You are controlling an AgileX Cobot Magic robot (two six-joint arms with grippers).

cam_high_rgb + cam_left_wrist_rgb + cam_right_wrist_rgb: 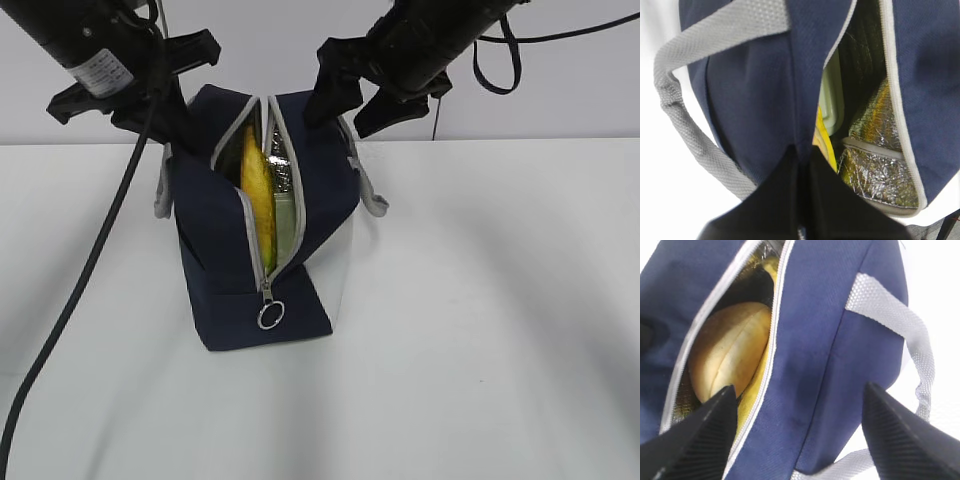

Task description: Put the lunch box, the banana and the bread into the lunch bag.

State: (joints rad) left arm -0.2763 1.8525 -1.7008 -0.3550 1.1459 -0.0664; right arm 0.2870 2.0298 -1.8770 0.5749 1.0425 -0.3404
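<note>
The navy lunch bag (pixel 215 250) stands mid-table with its zipper open. Inside it the yellow banana (pixel 258 195) stands on end beside the pale green lid of the lunch box (pixel 285 220). My left gripper (pixel 197 140) is shut on the bag's left top flap. The left wrist view shows its jaws (pixel 802 155) pinching a fold of the bag (pixel 755 90), with the lunch box (pixel 831 95) and banana (pixel 824 137) beyond. My right gripper (pixel 340 122) hovers open over the bag's right top. Between and under its fingers (pixel 798 395) lies the bag's right flap (pixel 830 340). The bread (pixel 730 355) rests inside the opening.
Grey strap handles (pixel 375 200) hang at both sides of the bag, and the zipper's ring pull (pixel 270 316) hangs at its near end. Silver lining (pixel 875 170) shows inside. The left arm's black cable (pixel 90 270) trails across the white table.
</note>
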